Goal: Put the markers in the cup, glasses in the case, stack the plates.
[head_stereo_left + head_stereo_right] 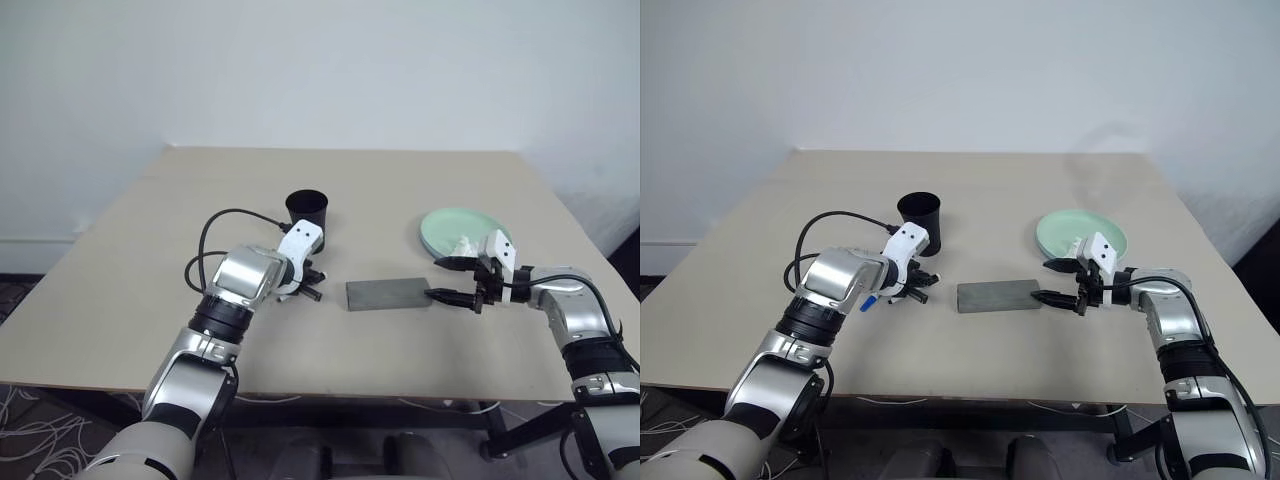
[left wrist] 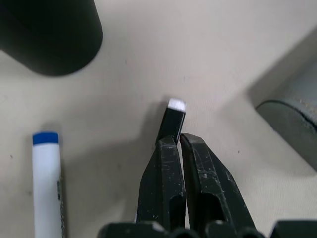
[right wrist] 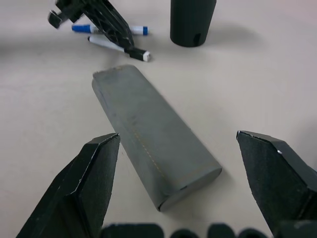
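- Left gripper (image 2: 179, 141), near the desk's middle, is clamped on 1 black-capped marker (image 2: 172, 119), its length in line with the fingers.
- The cup (image 1: 307, 212) stands just behind toward the far edge.
- Right gripper (image 3: 178, 148) gapes by the closed case (image 3: 153, 158).

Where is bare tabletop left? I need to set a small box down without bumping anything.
The table's far strip behind the cup and plates is bare, as is its left side. The near edge in front of the case is free too. It is crowded between cup and case, where the left gripper grips a marker.
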